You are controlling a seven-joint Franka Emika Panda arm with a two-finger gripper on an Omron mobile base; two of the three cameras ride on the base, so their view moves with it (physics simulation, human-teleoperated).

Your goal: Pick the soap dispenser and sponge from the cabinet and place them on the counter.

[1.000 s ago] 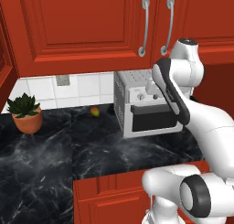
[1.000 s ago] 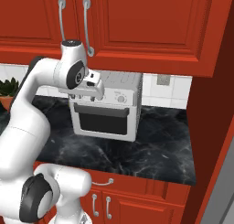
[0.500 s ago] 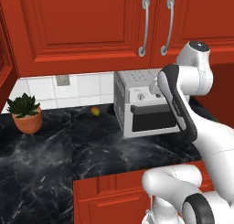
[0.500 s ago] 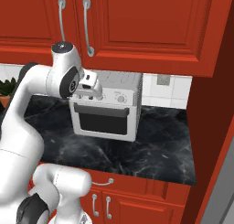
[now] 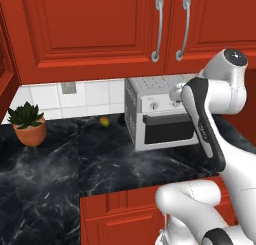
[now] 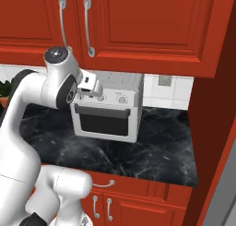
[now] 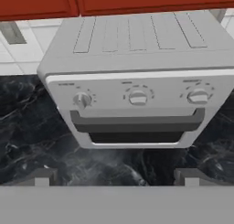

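I am holding the two-finger gripper (image 7: pixel 116 176) spread wide and empty, its dark fingertips (image 7: pixel 42 176) standing far apart, in the air in front of the boxy silver toaster oven (image 7: pixel 132 88) with three round knobs. Above the gripper, the red wooden wall cabinet (image 5: pixel 90 29) with curved silver bar handles is sitting with its doors shut. Below and ahead of the gripper, the black marble-look counter (image 7: pixel 27 141) with white veins is carrying the oven. Far off to the gripper's left, a small green plant in a terracotta pot (image 5: pixel 28 123) and a small round yellow-red fruit (image 5: pixel 104 121) are resting on the counter.
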